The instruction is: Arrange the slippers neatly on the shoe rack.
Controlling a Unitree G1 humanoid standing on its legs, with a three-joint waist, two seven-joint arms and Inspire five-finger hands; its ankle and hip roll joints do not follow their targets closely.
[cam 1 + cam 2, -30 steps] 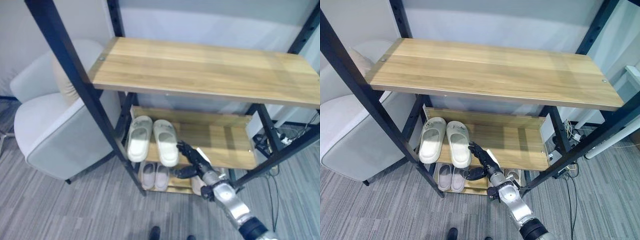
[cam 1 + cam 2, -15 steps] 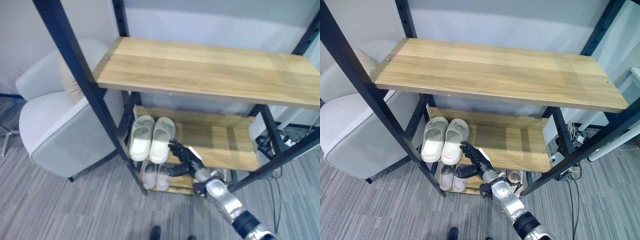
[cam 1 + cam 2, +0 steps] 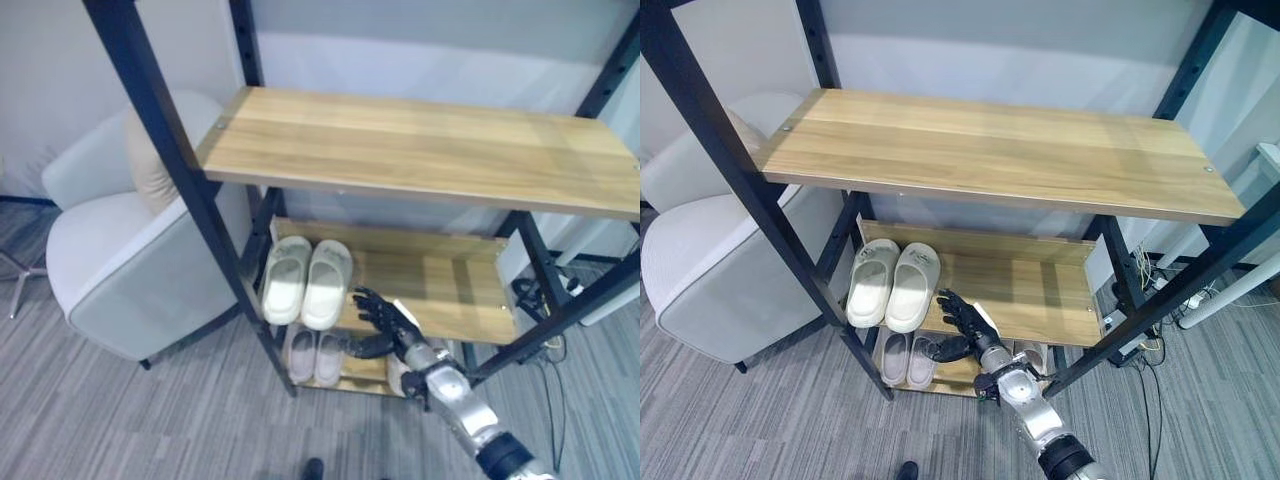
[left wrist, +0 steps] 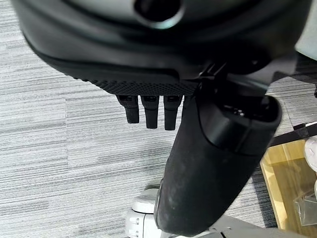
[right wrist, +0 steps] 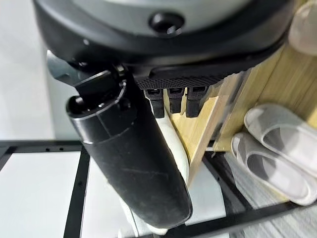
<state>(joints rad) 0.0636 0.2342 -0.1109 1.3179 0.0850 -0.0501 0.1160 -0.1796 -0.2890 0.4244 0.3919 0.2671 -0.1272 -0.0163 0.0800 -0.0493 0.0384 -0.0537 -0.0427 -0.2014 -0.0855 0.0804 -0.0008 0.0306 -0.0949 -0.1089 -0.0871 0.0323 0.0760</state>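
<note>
Left eye view: the shoe rack [image 3: 420, 150] has three wooden shelves. One pair of cream slippers [image 3: 305, 282] lies side by side at the left end of the middle shelf, toes toward the back edge, the two touching along their length. A second, smaller pair of pale slippers [image 3: 314, 356] sits at the left end of the bottom shelf, and one more pale slipper [image 3: 394, 374] shows partly further right on that shelf, behind the arm. A grey armchair [image 3: 130, 262] stands just left of the rack. The right hand [image 3: 385, 322] reaches in from the lower right to the front edge of the middle shelf, just right of the cream pair and apart from it, fingers spread and straight, holding nothing. Half a second ago the fingertips were against the right cream slipper, which already lay alongside its mate; now the pair lies the same and the hand has drawn back a little.

Right eye view: the same two pairs, and the right hand [image 3: 965, 318] open at the shelf's front edge.

Left wrist view: the left hand [image 4: 208, 148] hangs over grey carpet, fingers straight and relaxed, empty.

Right wrist view: the right hand's fingers [image 5: 174, 101] extend straight over the shelf's edge; the smaller pair [image 5: 277, 146] lies below.
</note>
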